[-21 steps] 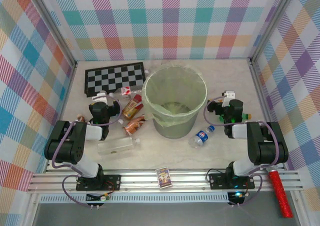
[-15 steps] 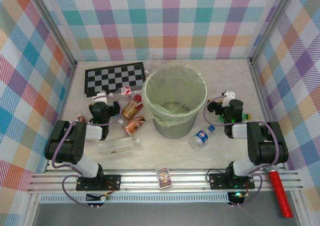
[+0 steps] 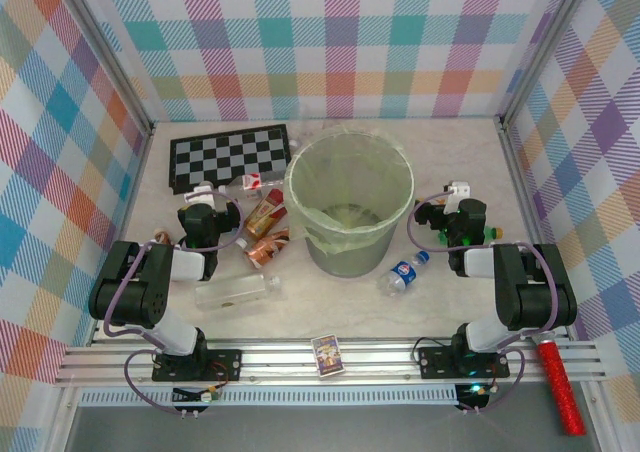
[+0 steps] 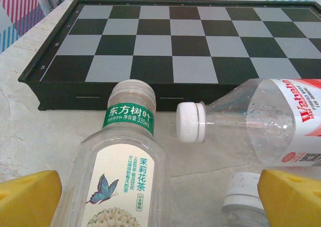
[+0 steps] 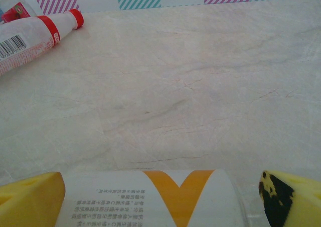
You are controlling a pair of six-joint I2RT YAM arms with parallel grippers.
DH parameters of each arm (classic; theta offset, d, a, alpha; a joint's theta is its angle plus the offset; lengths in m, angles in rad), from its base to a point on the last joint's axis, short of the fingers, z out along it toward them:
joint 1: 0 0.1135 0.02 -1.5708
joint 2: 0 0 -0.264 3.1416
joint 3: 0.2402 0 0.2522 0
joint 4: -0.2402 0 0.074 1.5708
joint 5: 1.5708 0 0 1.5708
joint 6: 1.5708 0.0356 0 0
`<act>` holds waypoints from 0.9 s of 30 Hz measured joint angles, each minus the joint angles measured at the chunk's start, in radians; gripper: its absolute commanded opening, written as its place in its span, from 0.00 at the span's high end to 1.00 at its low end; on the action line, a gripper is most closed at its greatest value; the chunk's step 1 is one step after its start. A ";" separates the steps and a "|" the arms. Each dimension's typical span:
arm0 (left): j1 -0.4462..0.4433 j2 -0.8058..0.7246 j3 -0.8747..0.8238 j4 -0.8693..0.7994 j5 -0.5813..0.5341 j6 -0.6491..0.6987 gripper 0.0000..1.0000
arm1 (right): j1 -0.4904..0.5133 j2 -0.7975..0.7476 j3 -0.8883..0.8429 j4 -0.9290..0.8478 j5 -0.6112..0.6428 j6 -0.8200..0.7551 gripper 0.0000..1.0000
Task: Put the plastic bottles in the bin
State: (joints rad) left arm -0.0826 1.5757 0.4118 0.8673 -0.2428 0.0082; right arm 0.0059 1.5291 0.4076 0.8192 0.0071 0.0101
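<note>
The task looks to be at its opening step. Every bottle in sight lies on the tabletop [image 3: 455, 152], and I can make out none inside the bin [image 3: 348, 255], which stands upright at the middle. Seen from above, most bottles cluster at the bin's 9 o'clock, near the chessboard [image 4: 175, 36]. A blue-labelled bottle [image 3: 403, 273] lies at its 5 o'clock.

The left pincer [image 4: 159, 202] is spread wide, its jaws either side of a jasmine-tea bottle [image 4: 125, 172] whose cap points to 12 o'clock. A Wahaha bottle [image 4: 261, 119] lies crosswise at 2 o'clock, its cap just beside the tea bottle's neck. The right pincer [image 5: 160, 199], at the bin's 3 o'clock, is also spread, with an orange-and-white bottle [image 5: 150, 197] between its jaws, not pinched.

For the left, the next move is probably to press together across the tea bottle's body, lift it clear of its neighbour, and swing toward 3 o'clock over the rim. The right's bottle seems to lie along the closing line, so a wrist turn may be needed first.
</note>
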 measured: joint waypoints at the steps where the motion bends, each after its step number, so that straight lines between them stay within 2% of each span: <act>1: 0.000 0.000 0.000 0.000 0.000 0.000 0.00 | 0.000 0.000 0.000 0.000 0.000 0.000 0.01; 8: 0.000 -0.002 0.000 -0.002 0.000 0.000 0.00 | 0.000 0.000 0.000 0.000 0.000 0.000 0.01; 12: -0.006 -0.088 0.000 -0.116 -0.024 -0.005 0.00 | 0.000 -0.027 0.015 -0.063 0.005 0.002 0.01; 18: -0.012 -0.371 0.085 -0.402 -0.097 -0.102 0.00 | 0.000 -0.242 0.149 -0.444 0.048 0.066 0.01; 22: -0.013 -0.507 0.267 -0.694 -0.137 -0.213 0.02 | 0.000 -0.410 0.322 -0.789 0.130 0.208 0.01; 24: -0.013 -0.526 0.395 -0.846 -0.118 -0.259 0.05 | 0.000 -0.453 0.414 -0.969 0.183 0.298 0.00; 27: -0.021 -0.505 0.602 -1.035 -0.010 -0.313 0.07 | -0.010 -0.456 0.519 -1.209 0.221 0.420 0.08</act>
State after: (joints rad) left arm -0.1036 1.0702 1.0142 -0.1677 -0.2527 -0.3046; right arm -0.0044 1.0729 0.9264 -0.3897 0.2283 0.4305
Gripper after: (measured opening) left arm 0.940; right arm 0.949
